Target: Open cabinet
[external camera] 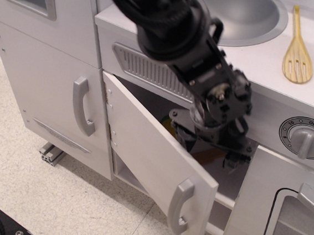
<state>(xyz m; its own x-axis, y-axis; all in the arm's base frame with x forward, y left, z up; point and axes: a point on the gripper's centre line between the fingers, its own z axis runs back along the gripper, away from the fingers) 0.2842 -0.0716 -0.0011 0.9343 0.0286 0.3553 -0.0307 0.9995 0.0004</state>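
The cabinet door [153, 156] is a flat pale grey panel, hinged on its left and swung partly open toward me. Its small silver handle [179, 205] sits near the free right edge. My black gripper [216, 146] reaches down behind the door's top edge into the dark cabinet opening [226, 177], close to the inner face of the door. Its fingers are dark against the dark inside, so I cannot tell whether they are open or shut. A brownish shape lies inside under the gripper, too dim to name.
A taller narrow door [43, 84] with a curved handle [83, 106] stands to the left. The windowed oven door [283, 218] and a knob [306, 137] are to the right. A sink [250, 15] and a wooden spatula [298, 50] are on the counter.
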